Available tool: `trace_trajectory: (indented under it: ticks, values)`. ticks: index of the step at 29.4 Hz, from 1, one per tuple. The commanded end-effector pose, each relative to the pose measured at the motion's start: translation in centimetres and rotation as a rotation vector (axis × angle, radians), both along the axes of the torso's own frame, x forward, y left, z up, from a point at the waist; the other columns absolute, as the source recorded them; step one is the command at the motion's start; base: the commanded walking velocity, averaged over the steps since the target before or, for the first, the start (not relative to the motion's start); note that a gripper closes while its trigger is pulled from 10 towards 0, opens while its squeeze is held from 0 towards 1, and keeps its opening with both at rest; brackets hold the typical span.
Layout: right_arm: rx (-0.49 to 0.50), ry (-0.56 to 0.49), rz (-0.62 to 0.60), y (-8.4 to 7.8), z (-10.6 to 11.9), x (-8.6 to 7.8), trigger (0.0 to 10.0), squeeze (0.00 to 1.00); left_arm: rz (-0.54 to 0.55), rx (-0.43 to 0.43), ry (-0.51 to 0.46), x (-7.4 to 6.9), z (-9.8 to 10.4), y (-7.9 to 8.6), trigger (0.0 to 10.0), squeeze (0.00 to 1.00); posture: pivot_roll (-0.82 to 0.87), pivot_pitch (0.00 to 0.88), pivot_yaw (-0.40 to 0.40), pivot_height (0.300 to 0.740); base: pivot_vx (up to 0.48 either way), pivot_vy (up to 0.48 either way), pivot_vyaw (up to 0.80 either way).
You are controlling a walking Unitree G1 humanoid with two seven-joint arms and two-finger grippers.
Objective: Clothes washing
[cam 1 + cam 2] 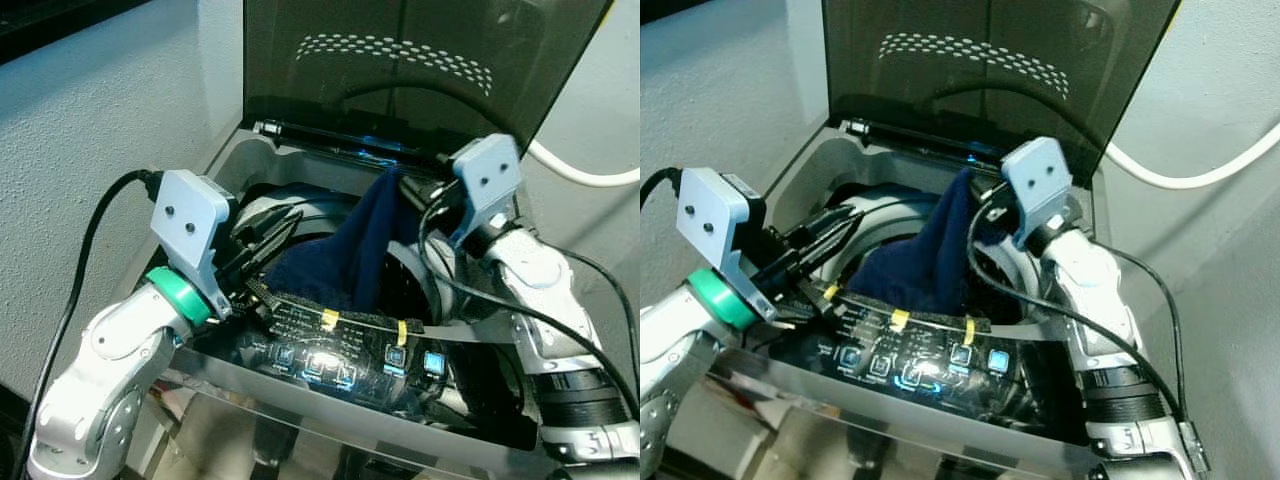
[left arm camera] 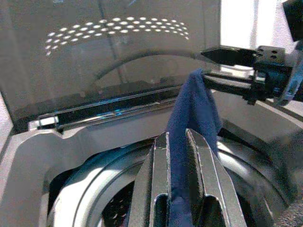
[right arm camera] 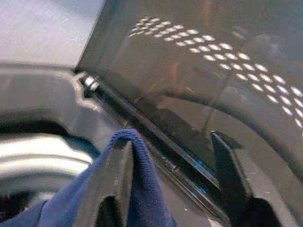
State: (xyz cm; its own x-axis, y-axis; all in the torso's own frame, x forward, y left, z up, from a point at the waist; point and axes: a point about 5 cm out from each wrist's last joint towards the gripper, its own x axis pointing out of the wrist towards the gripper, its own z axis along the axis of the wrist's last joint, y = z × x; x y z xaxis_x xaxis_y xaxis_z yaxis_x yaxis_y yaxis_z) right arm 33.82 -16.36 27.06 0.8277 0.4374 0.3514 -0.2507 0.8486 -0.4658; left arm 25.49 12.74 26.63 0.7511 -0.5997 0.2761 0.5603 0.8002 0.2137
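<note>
Glowing control panel [image 1: 330, 362] fronts the washing machine [image 1: 250, 150], lid raised. Above its drum hangs a dark blue garment [image 1: 345, 255], limp and peaked. Left gripper [image 2: 177, 156] is empty beside it; right gripper [image 3: 173, 165], spread, carries the peak on one finger. Loading seems unfinished.

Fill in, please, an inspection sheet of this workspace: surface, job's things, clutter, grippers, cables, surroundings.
Surface: grey top-loading washing machine, dark tinted lid raised, control panel lit.
Job's things: dark blue cloth pulled up over the drum mouth.
Clutter: nothing seen.
Grippers: left gripper empty beside the cloth; right gripper open, cloth hooked over one finger.
Cables: black cable at the left arm; white cable along the wall.
Surroundings: grey textured wall.
</note>
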Motion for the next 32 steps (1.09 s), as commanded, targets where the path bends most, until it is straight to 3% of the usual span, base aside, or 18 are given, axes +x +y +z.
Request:
trace_trajectory:
  ticks: [1,8,9,11,12,14,17,18,23,24,27,28,32]
  values:
    - [-0.105,-0.031,0.049,0.6,0.4,-0.7,10.0,1.00,-0.010,-0.005,0.023,0.1,-0.2,0.0,10.0,0.00,0.21,0.041,0.011,0.740,0.000,0.000,0.00]
    - [-0.155,-0.003,0.097,0.5,0.7,-1.1,10.0,1.00,-0.008,-0.007,0.027,0.0,-0.3,-0.1,10.0,0.00,0.21,0.029,0.007,0.740,0.000,0.000,0.00]
    - [-0.225,0.083,0.180,0.8,-0.3,-1.7,10.0,1.00,-0.008,-0.006,0.027,0.0,-0.3,-0.1,10.0,0.00,0.21,0.022,0.007,0.740,0.000,0.000,0.00]
    - [-0.225,0.083,0.180,0.8,-0.3,-1.7,10.0,1.00,-0.008,-0.006,0.027,0.0,-0.3,-0.1,10.0,0.00,0.21,0.022,0.007,0.740,0.000,0.000,0.00]
    - [-0.376,0.165,0.292,1.3,-2.1,-3.0,10.0,0.00,-0.009,-0.004,0.026,0.1,-0.3,-0.1,10.0,0.00,0.21,0.013,0.007,0.740,0.000,0.000,0.00]
    - [-0.371,0.253,0.443,1.8,-2.9,-4.6,10.0,0.00,-0.009,-0.003,0.022,0.3,-0.3,0.0,10.0,0.00,0.20,0.001,0.007,0.740,0.000,0.000,0.00]
    - [-0.371,0.253,0.443,1.8,-2.9,-4.6,10.0,0.00,-0.009,-0.003,0.022,0.3,-0.3,0.0,10.0,0.00,0.20,0.001,0.007,0.740,0.000,0.000,0.00]
    - [-0.323,0.237,0.481,1.8,-2.3,-4.9,10.0,0.00,-0.009,-0.002,0.020,0.3,-0.3,0.0,10.0,0.00,0.20,0.000,0.009,0.740,0.000,0.000,0.00]
    - [-0.299,0.217,0.498,1.8,-1.7,-5.1,10.0,0.00,-0.011,0.000,0.020,0.4,-0.2,0.0,10.0,0.00,0.20,0.000,0.014,0.740,0.000,0.000,0.00]
    - [-0.215,0.167,0.480,1.7,-0.7,-4.7,10.0,0.00,-0.012,0.001,0.018,0.4,-0.1,0.1,10.0,0.00,0.22,0.000,0.016,0.740,0.000,0.000,0.00]
    - [-0.215,0.167,0.480,1.7,-0.7,-4.7,10.0,0.00,-0.012,0.001,0.018,0.4,-0.1,0.1,10.0,0.00,0.22,0.000,0.016,0.740,0.000,0.000,0.00]
    - [-0.185,0.121,0.428,1.5,-0.2,-4.1,10.0,0.00,-0.011,0.001,0.017,0.4,-0.1,0.1,10.0,0.00,0.22,0.000,0.016,0.740,0.000,0.000,0.00]
    - [-0.214,0.142,0.417,1.5,-0.6,-3.9,10.0,0.00,-0.006,-0.003,0.018,0.4,0.0,0.2,10.0,0.00,0.23,0.000,0.009,0.740,0.000,0.000,0.00]
